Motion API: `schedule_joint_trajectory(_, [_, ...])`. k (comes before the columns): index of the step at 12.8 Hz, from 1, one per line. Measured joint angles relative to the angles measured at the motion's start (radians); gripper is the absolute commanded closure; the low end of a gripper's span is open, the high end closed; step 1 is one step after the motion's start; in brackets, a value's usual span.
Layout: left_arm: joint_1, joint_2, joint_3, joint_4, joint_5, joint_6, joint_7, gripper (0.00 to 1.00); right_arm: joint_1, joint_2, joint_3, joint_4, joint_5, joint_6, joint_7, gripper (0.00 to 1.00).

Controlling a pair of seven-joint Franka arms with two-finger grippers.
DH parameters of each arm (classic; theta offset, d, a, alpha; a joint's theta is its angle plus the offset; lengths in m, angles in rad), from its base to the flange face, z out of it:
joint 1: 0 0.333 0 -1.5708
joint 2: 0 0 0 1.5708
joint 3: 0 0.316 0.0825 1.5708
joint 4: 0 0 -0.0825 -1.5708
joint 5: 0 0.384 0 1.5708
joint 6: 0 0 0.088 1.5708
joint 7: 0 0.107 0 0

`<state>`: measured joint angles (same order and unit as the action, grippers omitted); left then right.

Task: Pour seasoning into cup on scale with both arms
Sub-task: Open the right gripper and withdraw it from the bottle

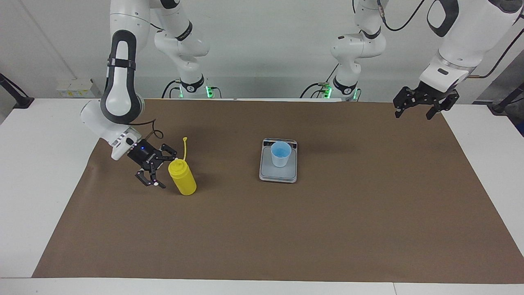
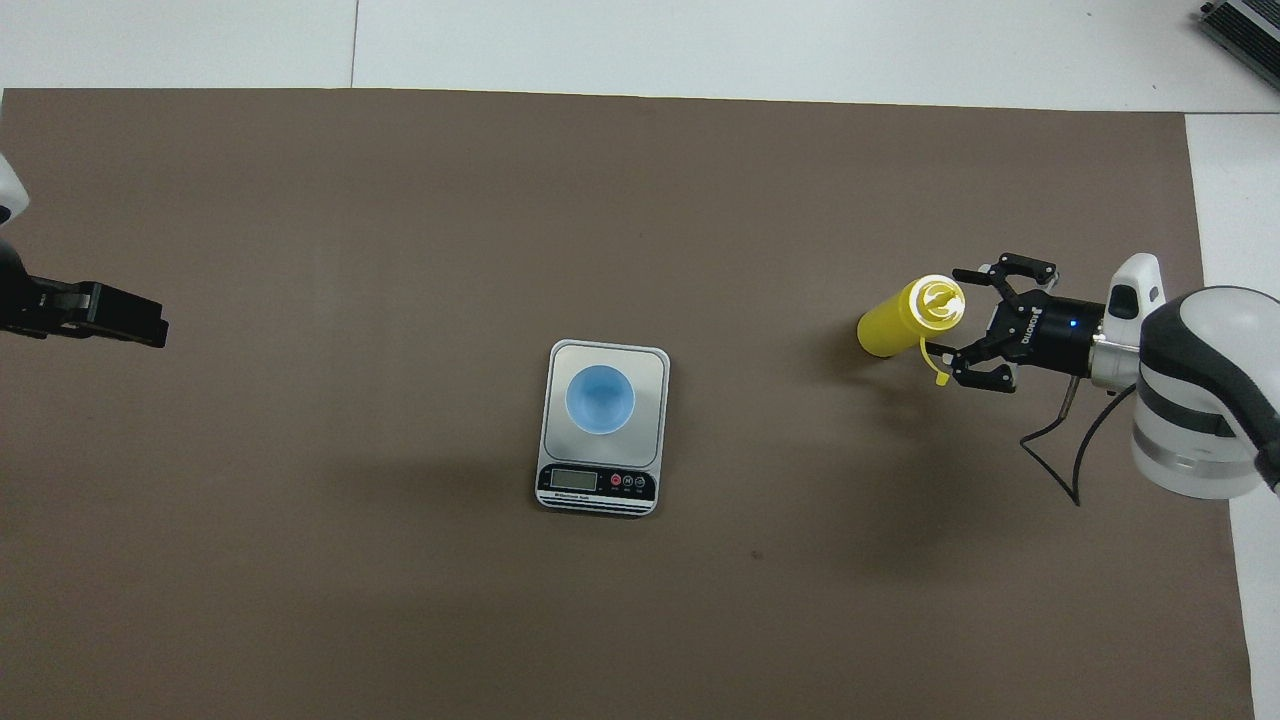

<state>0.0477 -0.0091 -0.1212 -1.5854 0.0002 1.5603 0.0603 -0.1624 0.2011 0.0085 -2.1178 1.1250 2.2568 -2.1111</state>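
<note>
The left gripper (image 1: 425, 107) waits raised over the left arm's end of the brown mat (image 1: 262, 229), jaws spread and empty. The scale (image 1: 278, 171) lies mid-table, display strip toward the robots, carrying the cup (image 1: 281, 153) so that poured seasoning can be weighed. Toward the right arm's end, the right gripper (image 1: 157, 170) sits low with jaws wide apart, holding nothing. The seasoning bottle (image 1: 182, 177) stands upright on the mat just beside its fingertips, apparently clear of them, cap strap (image 1: 185, 146) sticking up.
</note>
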Motion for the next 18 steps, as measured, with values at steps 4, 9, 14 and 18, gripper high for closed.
schedule_joint_trajectory(4, [0.000,0.000,0.000,0.000,0.000,0.000,0.000,0.00,0.012,-0.067,0.001,0.014,-0.208,0.000,0.186,0.00])
schedule_joint_trajectory(9, [0.000,0.000,0.000,0.000,0.000,0.000,0.000,0.00,0.058,-0.154,0.011,0.093,-0.610,-0.054,0.597,0.00])
schedule_joint_trajectory(14, [0.000,0.000,0.000,0.000,0.000,0.000,0.000,0.00,0.177,-0.196,0.018,0.235,-0.943,-0.212,1.117,0.00])
schedule_joint_trajectory(18, [0.000,0.000,0.000,0.000,0.000,0.000,0.000,0.00,0.202,-0.196,0.018,0.312,-1.028,-0.264,1.375,0.00])
